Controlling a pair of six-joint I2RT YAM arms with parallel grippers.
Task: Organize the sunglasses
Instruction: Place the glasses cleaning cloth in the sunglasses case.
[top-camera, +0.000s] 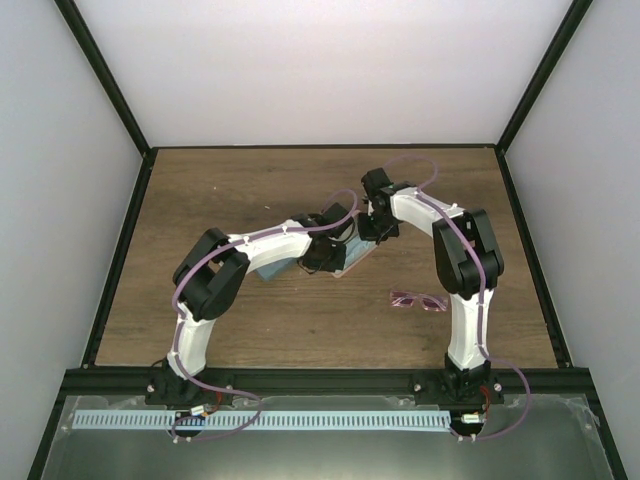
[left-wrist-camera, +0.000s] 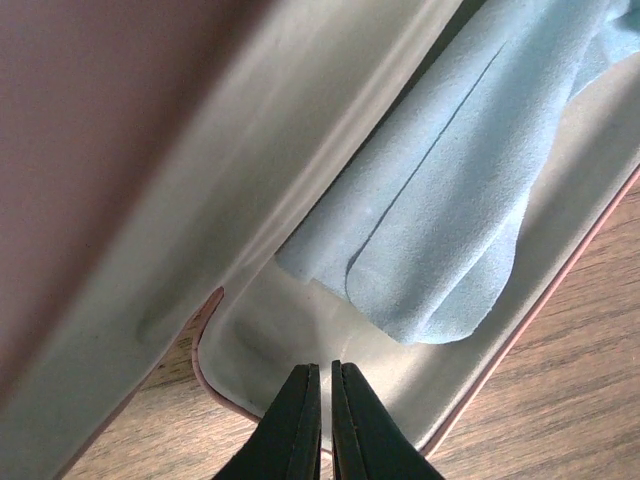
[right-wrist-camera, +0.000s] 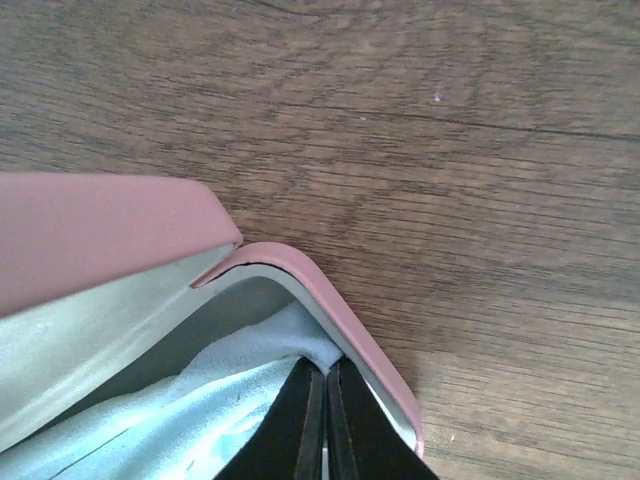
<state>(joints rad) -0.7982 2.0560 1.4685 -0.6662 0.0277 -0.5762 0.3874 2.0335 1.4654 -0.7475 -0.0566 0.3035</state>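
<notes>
We find the oblong pink hard case (right-wrist-camera: 335, 305) open with a pale blue suede cloth (left-wrist-camera: 450, 220) inside. The pinkish-purple translucent sunglasses (top-camera: 418, 300) lie outside it, nearward, not yet stowed. The left gripper (left-wrist-camera: 321, 385) and right gripper (right-wrist-camera: 326, 385) are pressed together at its rim; what they pinch is unclear.

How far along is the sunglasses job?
Done: the pink case is open, with the blue cloth lying inside and no glasses showing in it. In hand: the left gripper and right gripper are both closed down at the case's rim. Left: the pinkish-purple sunglasses lie loose on the table, apart from the case, not yet stowed. No other pair is in view.
</notes>
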